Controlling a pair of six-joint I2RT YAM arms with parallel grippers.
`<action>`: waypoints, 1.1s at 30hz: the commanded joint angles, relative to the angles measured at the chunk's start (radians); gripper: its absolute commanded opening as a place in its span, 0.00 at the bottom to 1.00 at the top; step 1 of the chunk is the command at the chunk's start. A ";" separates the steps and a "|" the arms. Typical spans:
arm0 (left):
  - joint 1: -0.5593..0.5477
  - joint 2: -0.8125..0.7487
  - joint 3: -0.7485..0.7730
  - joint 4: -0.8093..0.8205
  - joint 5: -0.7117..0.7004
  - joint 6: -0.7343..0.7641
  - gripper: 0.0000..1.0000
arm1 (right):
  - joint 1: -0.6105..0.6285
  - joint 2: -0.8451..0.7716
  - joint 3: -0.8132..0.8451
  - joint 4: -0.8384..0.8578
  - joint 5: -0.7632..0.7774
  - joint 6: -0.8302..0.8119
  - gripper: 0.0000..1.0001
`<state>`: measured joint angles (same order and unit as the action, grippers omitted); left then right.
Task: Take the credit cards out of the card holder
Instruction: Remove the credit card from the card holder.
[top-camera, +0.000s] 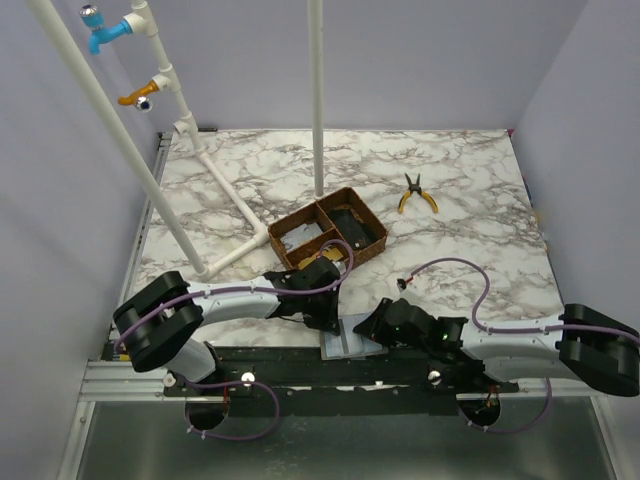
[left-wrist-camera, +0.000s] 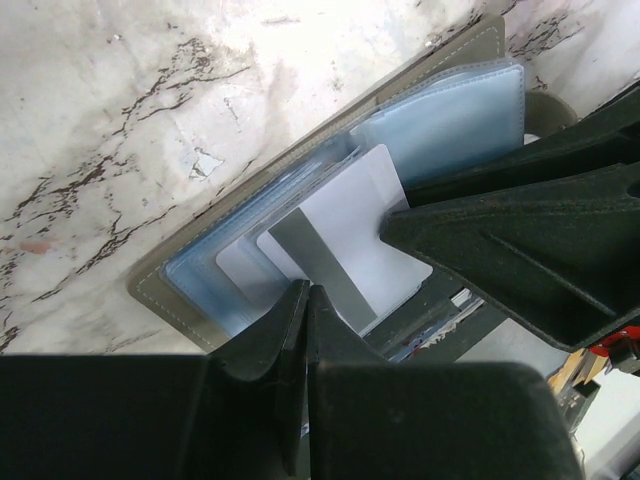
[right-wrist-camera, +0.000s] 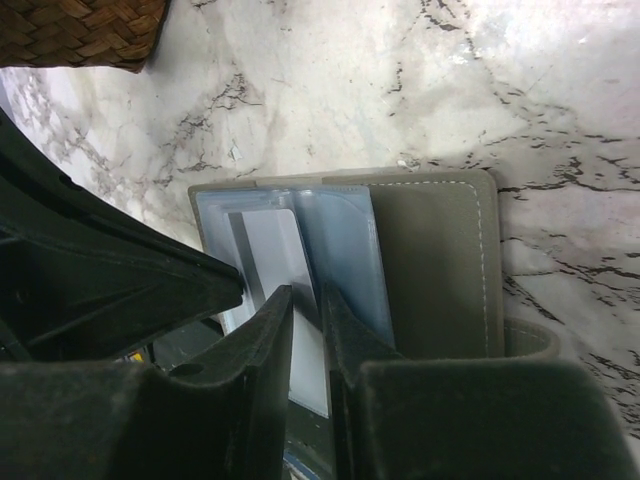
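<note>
Grey card holder (right-wrist-camera: 440, 260); white card (left-wrist-camera: 350, 240) seemingly pinched by right gripper (right-wrist-camera: 305, 295); left gripper (left-wrist-camera: 305, 292) closed.

no text can be read anywhere.

A woven tray (top-camera: 328, 232) sits on a marble-veined table (top-camera: 480, 230). Behind the tray a white pole (top-camera: 316, 90) rises out of view. Left of the tray, slanted white pipes (top-camera: 112, 130) carry a blue tap (top-camera: 105, 30) and a yellow tap (top-camera: 140, 97). Right of the tray lie pliers (top-camera: 417, 193). Plain lilac walls (top-camera: 430, 60) stand behind and to both sides of the tray. The light is soft and even. Nearer than the tray, a metal rail (top-camera: 100, 378) edges the table.
</note>
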<state>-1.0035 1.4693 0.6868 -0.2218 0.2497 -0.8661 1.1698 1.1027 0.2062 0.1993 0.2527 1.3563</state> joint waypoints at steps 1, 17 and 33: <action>-0.009 0.047 0.008 -0.001 -0.007 -0.005 0.05 | -0.004 -0.016 -0.028 0.025 -0.026 -0.012 0.19; -0.009 0.073 0.011 -0.012 -0.018 -0.001 0.01 | -0.025 -0.067 -0.117 0.185 -0.087 -0.005 0.04; 0.012 0.055 -0.018 -0.056 -0.062 0.013 0.00 | -0.027 -0.137 -0.132 0.053 0.006 0.000 0.01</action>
<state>-1.0012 1.5036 0.7048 -0.2100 0.2626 -0.8825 1.1435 0.9703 0.0845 0.2920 0.2199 1.3605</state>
